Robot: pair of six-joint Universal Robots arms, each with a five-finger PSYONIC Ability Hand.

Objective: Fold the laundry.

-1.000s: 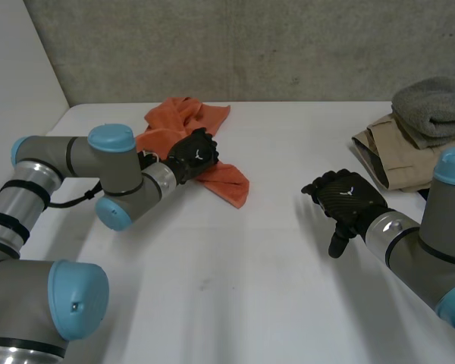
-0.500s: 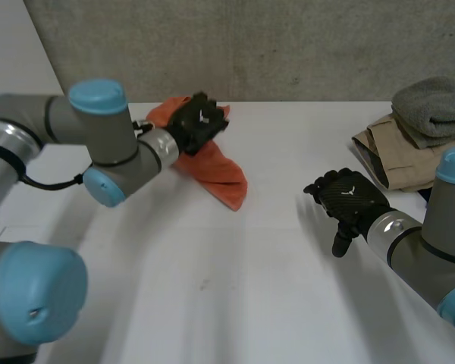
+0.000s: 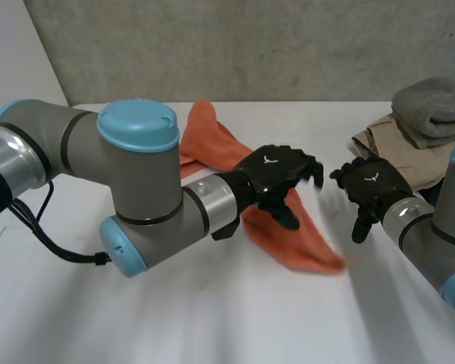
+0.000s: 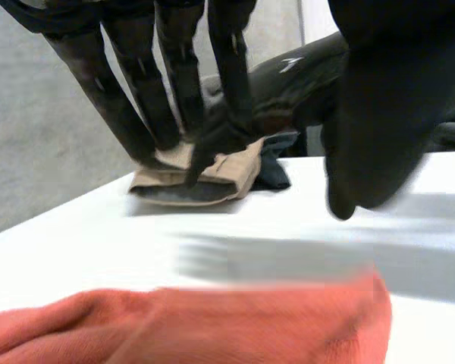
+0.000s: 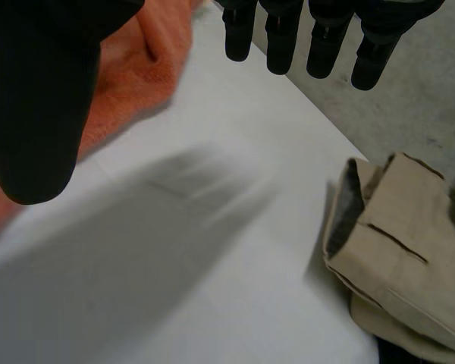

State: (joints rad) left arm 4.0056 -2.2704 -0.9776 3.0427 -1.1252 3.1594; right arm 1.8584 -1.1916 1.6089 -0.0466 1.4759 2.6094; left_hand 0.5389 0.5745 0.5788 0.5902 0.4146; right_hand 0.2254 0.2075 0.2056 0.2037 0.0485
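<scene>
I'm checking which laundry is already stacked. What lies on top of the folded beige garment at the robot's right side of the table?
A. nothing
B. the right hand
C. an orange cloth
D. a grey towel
D: the grey towel sits bunched on top of the beige garment, while the orange cloth lies apart from them, mid-table.
</scene>
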